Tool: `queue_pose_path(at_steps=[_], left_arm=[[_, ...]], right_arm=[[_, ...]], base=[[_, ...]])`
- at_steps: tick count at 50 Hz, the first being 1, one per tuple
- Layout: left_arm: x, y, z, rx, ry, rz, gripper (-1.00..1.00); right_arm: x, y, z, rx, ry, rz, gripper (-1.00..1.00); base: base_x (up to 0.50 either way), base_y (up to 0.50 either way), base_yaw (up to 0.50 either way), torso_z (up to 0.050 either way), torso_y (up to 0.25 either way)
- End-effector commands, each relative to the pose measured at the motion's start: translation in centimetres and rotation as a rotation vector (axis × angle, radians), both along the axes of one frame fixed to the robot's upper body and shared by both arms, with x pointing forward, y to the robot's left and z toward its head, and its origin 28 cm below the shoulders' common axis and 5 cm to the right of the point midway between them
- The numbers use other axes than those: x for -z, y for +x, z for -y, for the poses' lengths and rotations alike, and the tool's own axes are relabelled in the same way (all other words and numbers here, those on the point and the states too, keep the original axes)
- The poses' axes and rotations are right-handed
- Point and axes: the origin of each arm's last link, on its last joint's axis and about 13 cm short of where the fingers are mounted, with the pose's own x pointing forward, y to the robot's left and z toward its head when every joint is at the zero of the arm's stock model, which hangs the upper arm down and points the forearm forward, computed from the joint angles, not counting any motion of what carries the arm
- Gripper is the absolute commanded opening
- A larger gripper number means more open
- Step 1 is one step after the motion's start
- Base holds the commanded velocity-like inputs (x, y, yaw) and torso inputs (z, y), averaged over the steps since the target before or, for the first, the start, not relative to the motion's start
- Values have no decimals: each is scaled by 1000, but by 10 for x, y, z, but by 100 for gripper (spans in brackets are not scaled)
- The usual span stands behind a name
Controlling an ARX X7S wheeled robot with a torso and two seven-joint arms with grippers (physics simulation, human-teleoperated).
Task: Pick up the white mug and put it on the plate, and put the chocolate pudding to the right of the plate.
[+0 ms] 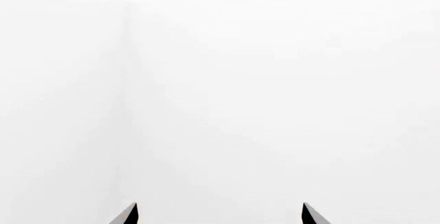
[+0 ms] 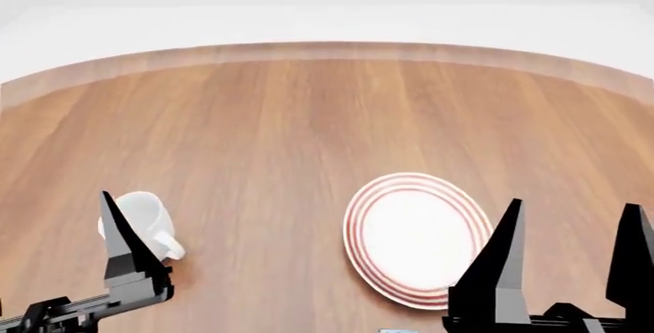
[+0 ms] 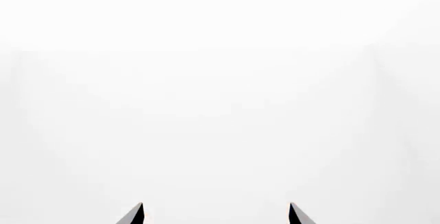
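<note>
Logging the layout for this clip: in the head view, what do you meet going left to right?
Left gripper → white mug just behind it → plate → right gripper, all over the wooden table.

Count on the wooden table (image 2: 306, 119): 1 mug, 1 plate, 2 grippers.

1 white mug (image 2: 141, 218) stands near left; 1 plate (image 2: 414, 237) with red rings lies near right. 1 left gripper (image 2: 118, 230) and 1 right gripper (image 2: 570, 226) show. 1 small blue object (image 2: 394, 331), too cropped to name, sits at the near edge.
</note>
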Motion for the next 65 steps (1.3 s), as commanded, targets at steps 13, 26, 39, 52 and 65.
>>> queue_pose_path(at_steps=[13, 26, 39, 52, 65], left_arm=[[-2, 0, -1, -16, 1, -26, 100], [-22, 21, 16, 68, -190, -405, 100], [-47, 53, 31, -20, -262, -594, 100], [-61, 77, 44, -29, -375, -698, 100], [-64, 104, 45, -187, -524, -759, 100]], right_arm=[[-1, 1, 2, 28, -14, 6, 100], [-4, 0, 3, 36, -11, 9, 100], [-3, -1, 3, 37, -4, 4, 100], [-3, -1, 2, 28, 3, -1, 100], [-1, -1, 1, 17, 8, -8, 100]], base=[[0, 0, 0, 0, -136], [0, 0, 0, 0, 0], [0, 0, 0, 0, 0], [0, 0, 0, 0, 0], [0, 0, 0, 0, 0]])
